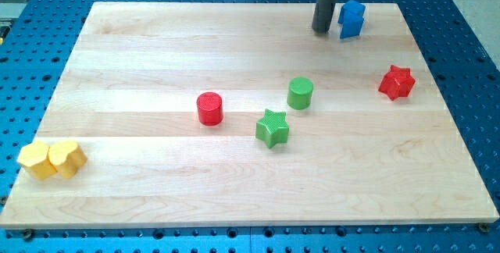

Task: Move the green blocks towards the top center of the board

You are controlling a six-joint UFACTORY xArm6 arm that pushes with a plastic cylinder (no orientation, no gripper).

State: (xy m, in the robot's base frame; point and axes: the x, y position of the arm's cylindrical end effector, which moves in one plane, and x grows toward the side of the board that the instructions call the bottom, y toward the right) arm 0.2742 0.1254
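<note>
A green cylinder (pixel 300 93) stands right of the board's middle. A green star (pixel 272 128) lies just below and left of it, a small gap apart. My tip (pixel 321 30) rests near the view's top, right of centre, well above the green cylinder and just left of a blue block (pixel 351 19). The tip touches neither green block.
A red cylinder (pixel 209 108) stands left of the green star. A red star (pixel 397 83) lies at the right. Two yellow blocks (pixel 51 159) sit together at the bottom left. The wooden board (pixel 141 50) lies on a blue perforated table.
</note>
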